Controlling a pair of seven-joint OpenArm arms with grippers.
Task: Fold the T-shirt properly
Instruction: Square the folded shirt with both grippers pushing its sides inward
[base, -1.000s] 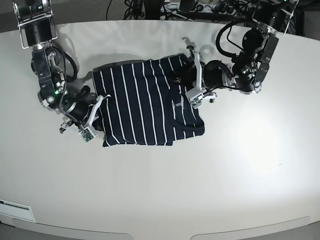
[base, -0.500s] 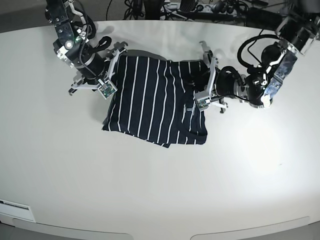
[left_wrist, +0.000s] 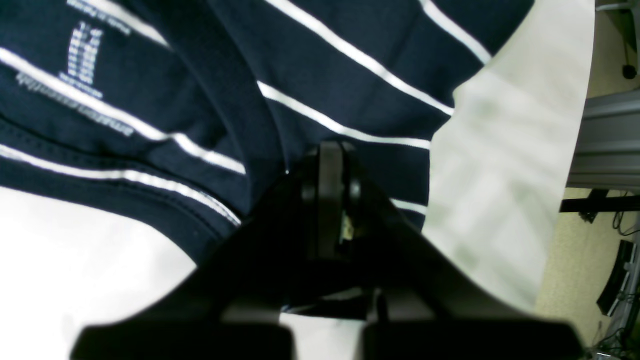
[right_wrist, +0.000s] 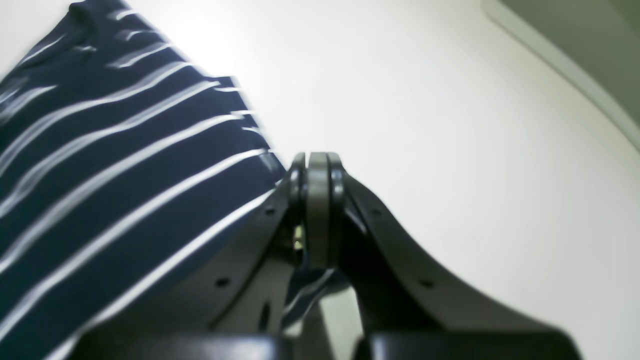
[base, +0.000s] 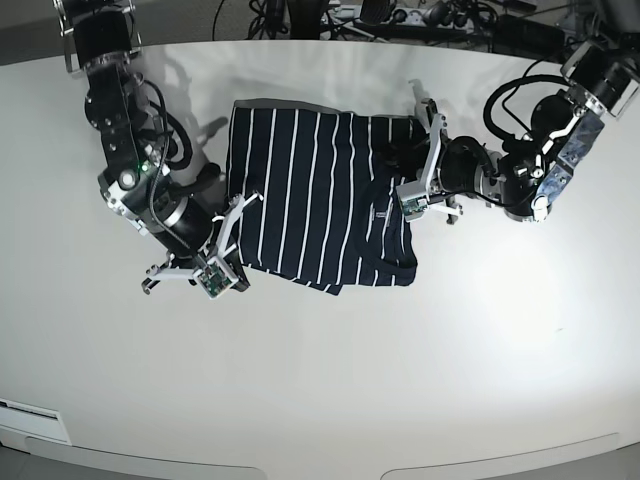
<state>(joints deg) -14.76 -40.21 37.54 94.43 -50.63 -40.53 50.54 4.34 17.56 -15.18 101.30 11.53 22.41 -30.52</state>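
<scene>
The dark navy T-shirt with thin white stripes is held up partly folded by both my grippers over the middle of the white table. Its white neck print faces up near the right side. My left gripper is at the shirt's right edge. In the left wrist view it is shut on the striped fabric beside the collar and the print. My right gripper is at the shirt's lower left corner. In the right wrist view it is shut, with striped fabric pinched between the fingers.
Cables and equipment lie beyond the table's far edge. The table's edge shows close on the right of the left wrist view, with floor past it. The front edge runs along the bottom of the base view.
My right arm has swung from the shirt's upper left corner down to its lower left corner. The shirt's left side has shifted and straightened. My left arm has hardly moved.
</scene>
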